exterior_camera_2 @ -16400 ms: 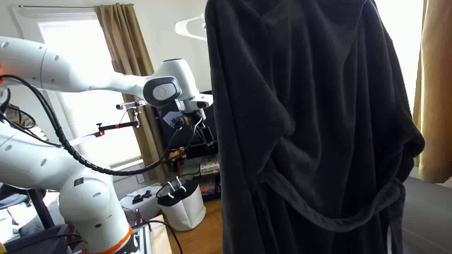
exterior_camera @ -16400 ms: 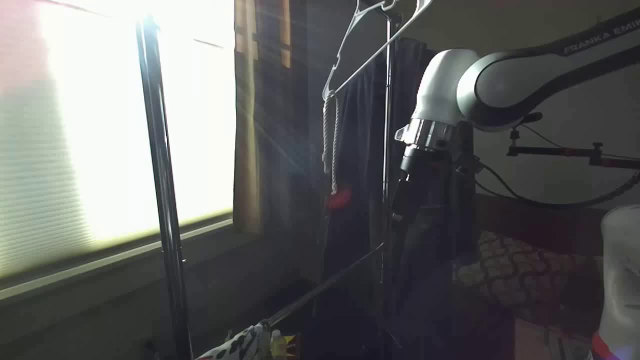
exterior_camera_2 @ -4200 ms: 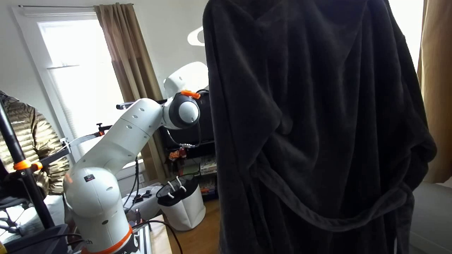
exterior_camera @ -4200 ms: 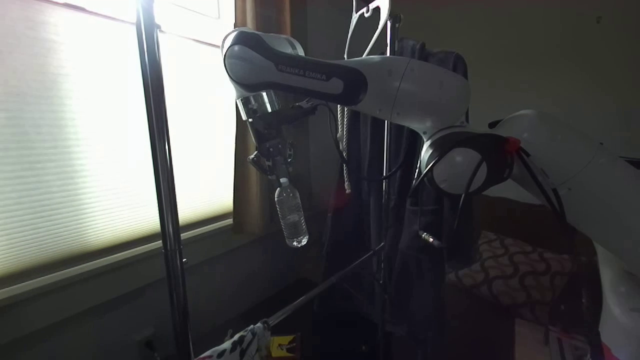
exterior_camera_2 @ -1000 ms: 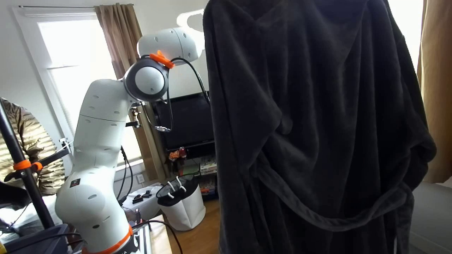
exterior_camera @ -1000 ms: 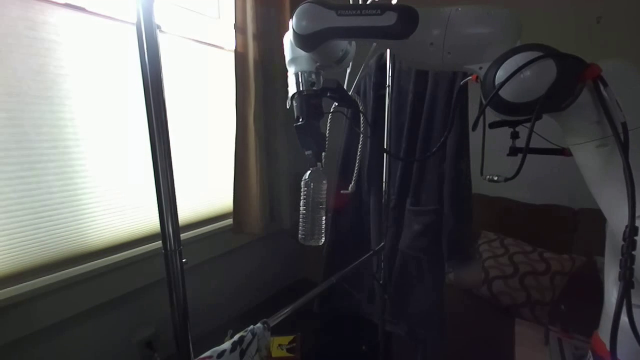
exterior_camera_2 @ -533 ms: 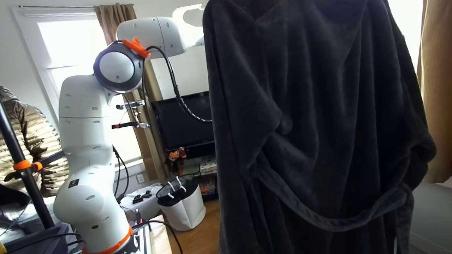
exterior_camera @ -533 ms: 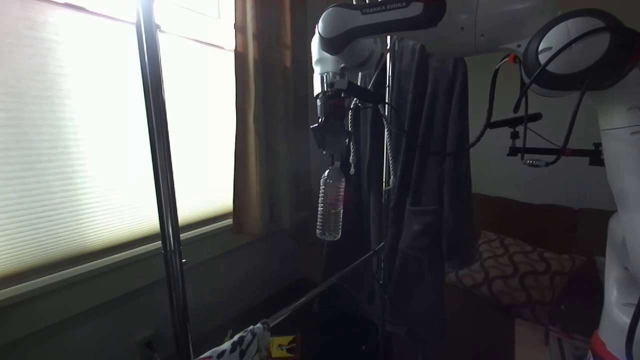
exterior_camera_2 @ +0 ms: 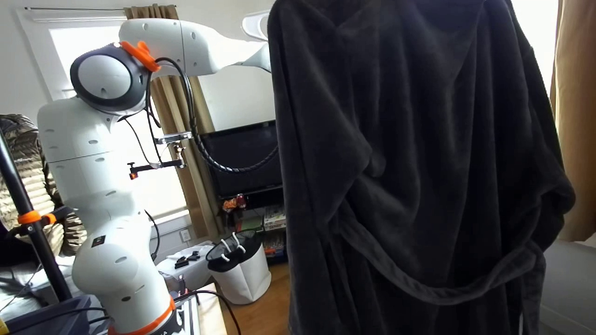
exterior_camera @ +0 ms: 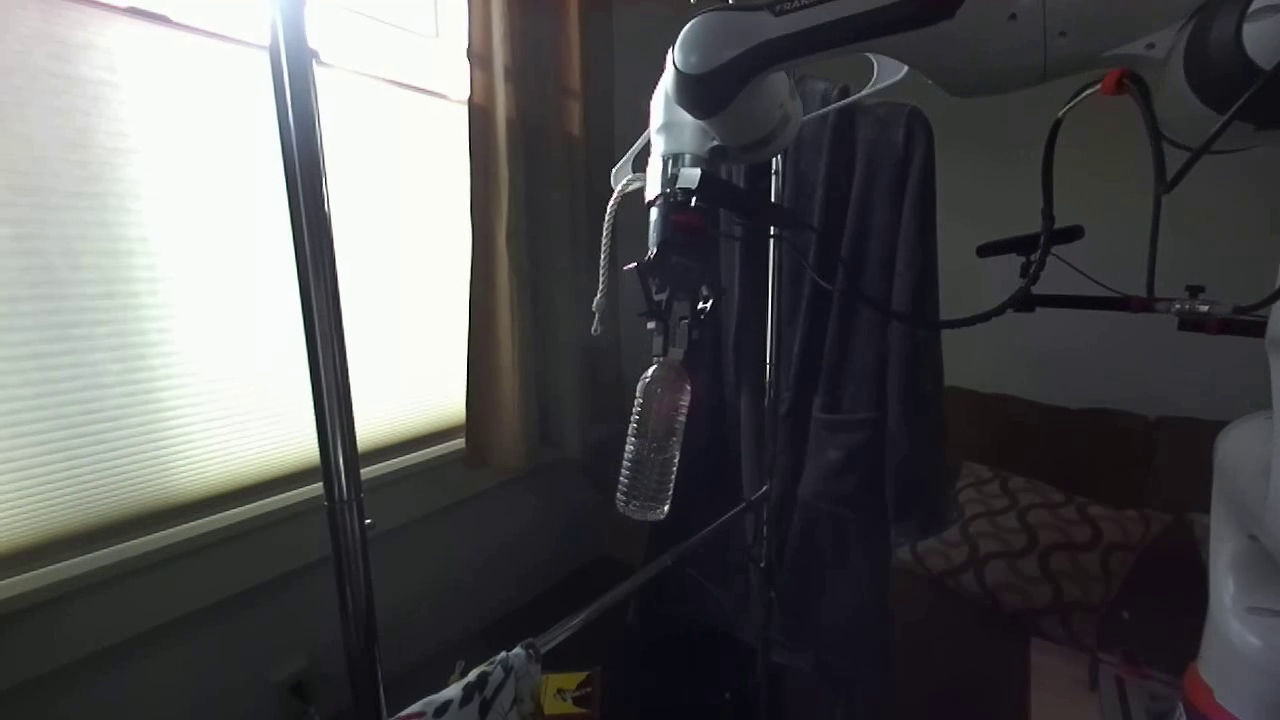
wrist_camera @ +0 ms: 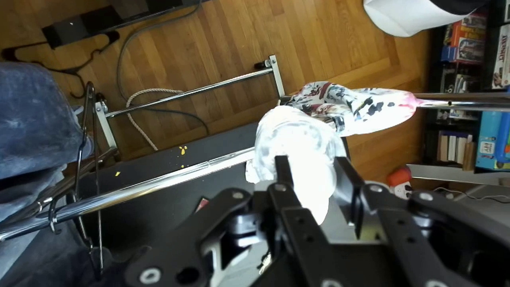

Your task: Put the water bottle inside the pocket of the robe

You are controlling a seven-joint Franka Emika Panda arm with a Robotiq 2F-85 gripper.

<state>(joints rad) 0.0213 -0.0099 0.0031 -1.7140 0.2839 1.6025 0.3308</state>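
The clear water bottle (exterior_camera: 652, 445) hangs cap-up in the air, its base tilted left in an exterior view. My gripper (exterior_camera: 669, 350) is shut on its neck or cap; glare in the wrist view washes out the bottle (wrist_camera: 297, 137) between the fingers (wrist_camera: 283, 171). Behind and right of the bottle, apart from it in an exterior view, hangs the dark robe (exterior_camera: 880, 290). Its pocket (exterior_camera: 843, 455) shows as a patch with a straight upper edge, lower than the gripper. The robe (exterior_camera_2: 419, 139) fills an exterior view and hides my gripper and the bottle there.
Chrome rack posts (exterior_camera: 325, 330) and a low bar (exterior_camera: 650, 570) with a patterned cloth (exterior_camera: 490, 685) stand around the bottle. A white hanger (exterior_camera: 885, 78) with a rope (exterior_camera: 606, 260) hangs by the wrist. Wire hangers (wrist_camera: 81, 159) dangle beside the robe.
Within the last second the gripper and bottle have moved right in an exterior view, and the bottle has tilted from near upright. The hanger and rope have swung. The robe has stayed put.
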